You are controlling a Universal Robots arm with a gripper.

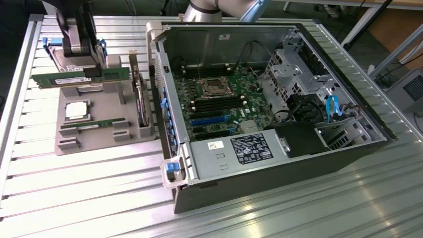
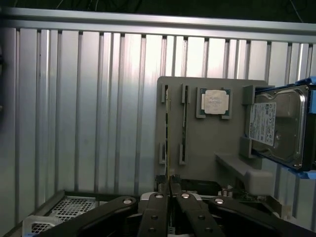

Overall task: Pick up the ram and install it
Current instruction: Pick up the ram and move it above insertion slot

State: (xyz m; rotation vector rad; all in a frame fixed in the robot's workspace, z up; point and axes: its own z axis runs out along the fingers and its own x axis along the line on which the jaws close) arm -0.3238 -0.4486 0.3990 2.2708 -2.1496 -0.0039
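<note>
The gripper pinches the ram, its fingers pressed on the flat faces, over the tray. On the tray lie a second stick, the processor and a hard drive. The PC case stands at the exterior view's right.

The hard drive was cut off by the wrist view's edge. The gripper hid part of the ram, whose label was too small to read.

Long thin green ram stick with white label strip, ribbed silver metal table, flat grey plastic holder, square green motherboard
</note>
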